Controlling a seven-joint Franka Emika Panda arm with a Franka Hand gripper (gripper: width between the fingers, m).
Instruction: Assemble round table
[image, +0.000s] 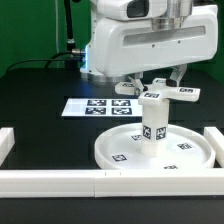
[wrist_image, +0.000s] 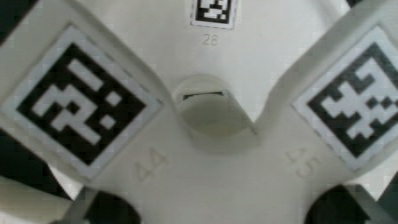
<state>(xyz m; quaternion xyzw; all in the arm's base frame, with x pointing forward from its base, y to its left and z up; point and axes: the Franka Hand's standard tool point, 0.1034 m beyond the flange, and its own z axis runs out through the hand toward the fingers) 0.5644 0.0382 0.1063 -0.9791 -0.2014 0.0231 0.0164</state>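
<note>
The large rimmed round disc (image: 118, 150) lies on the black table at the front. The short thick cylinder post (image: 152, 125) stands upright on its middle. The cross-shaped four-arm piece (image: 163, 92) sits level on top of the post, its arms reaching to both sides. My gripper (image: 153, 84) comes down on it from above and is shut on it. In the wrist view the cross-shaped piece (wrist_image: 214, 60) fills the picture, with the notch between two arms and large tags showing. The gripper (wrist_image: 214, 216) has the middle of the piece between its fingers (wrist_image: 71, 205).
The marker board (image: 95, 106) lies flat behind the disc toward the exterior view's left. White border rails (image: 60, 181) run along the front and up both sides (image: 214, 150). The robot's white body (image: 150, 40) looms over the back of the work area.
</note>
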